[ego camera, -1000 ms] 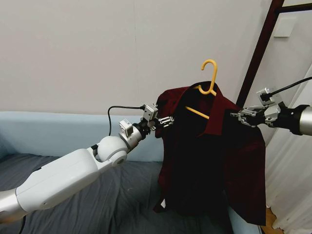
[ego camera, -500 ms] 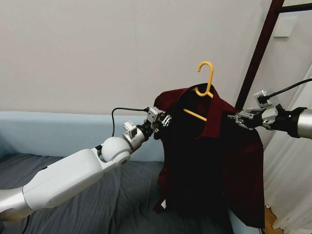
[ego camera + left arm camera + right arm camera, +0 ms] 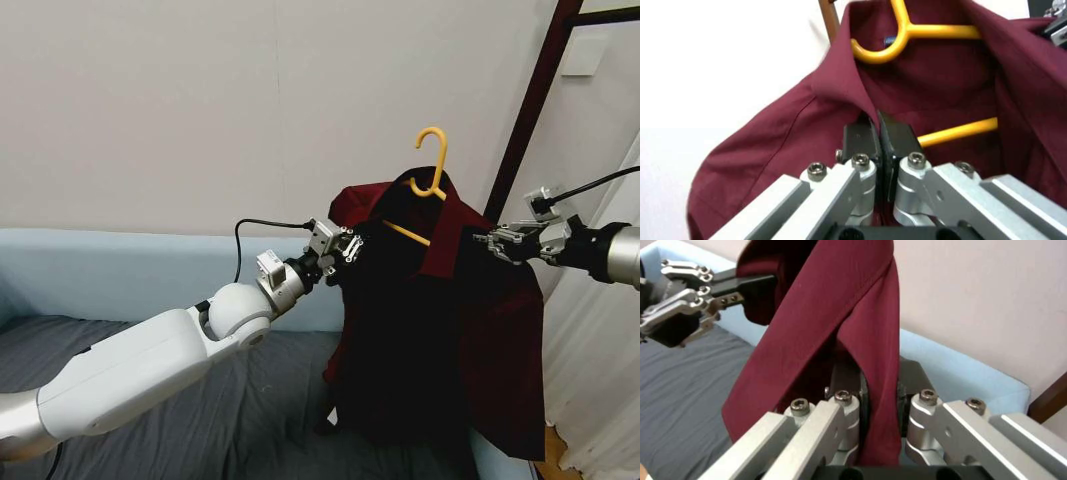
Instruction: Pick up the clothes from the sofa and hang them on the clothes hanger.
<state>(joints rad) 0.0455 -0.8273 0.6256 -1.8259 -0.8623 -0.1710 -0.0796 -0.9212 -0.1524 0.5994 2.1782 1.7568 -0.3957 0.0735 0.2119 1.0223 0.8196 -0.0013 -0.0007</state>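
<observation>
We see a dark red button-up shirt (image 3: 440, 330) draped on a yellow plastic hanger (image 3: 431, 165) and held in the air between our two arms, above the right end of a pale blue sofa (image 3: 100, 265) with a grey seat cushion (image 3: 200, 420). The hanger's hook points upward and rests on nothing.

Our left gripper (image 3: 350, 248) is at the shirt's left shoulder, just beside the collar. In the left wrist view its jaws are pressed narrow on a fold of red cloth below the collar edge, with the hanger's yellow bar just beyond them.

Our right gripper (image 3: 492, 240) is at the shirt's right shoulder. In the right wrist view its jaws are clamped on a hanging strip of the red fabric.

The shirt's body hangs straight down from both grips, its hem low in front of the cushion; we cannot tell whether it touches.

A dark brown wooden post (image 3: 528, 110) slants up behind the right gripper, near a white curtain (image 3: 600, 380).
</observation>
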